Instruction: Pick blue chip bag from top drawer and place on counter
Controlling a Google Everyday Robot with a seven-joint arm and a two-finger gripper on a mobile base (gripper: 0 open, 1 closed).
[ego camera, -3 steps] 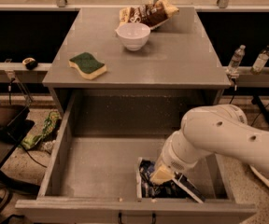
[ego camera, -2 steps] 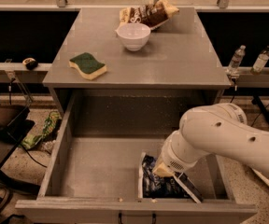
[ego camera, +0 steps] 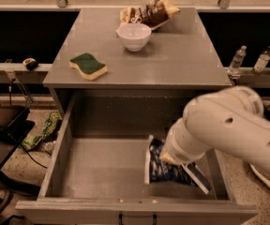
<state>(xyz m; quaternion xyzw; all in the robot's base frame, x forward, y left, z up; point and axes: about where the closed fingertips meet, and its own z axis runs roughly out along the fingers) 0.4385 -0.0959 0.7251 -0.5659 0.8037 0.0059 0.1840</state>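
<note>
Grey worktop (ego camera: 172,55) carries sponge (ego camera: 88,65), white bowl (ego camera: 134,35), brown snack bag (ego camera: 149,14). Below, top drawer (ego camera: 102,172) stands open; blue chip bag (ego camera: 159,171) hangs over its right front, under my arm. Claw (ego camera: 168,160) at bag: it holds the bag. I judge bag light, crinkly, slippery, crushable; pinch crimped edge, gently.
</note>
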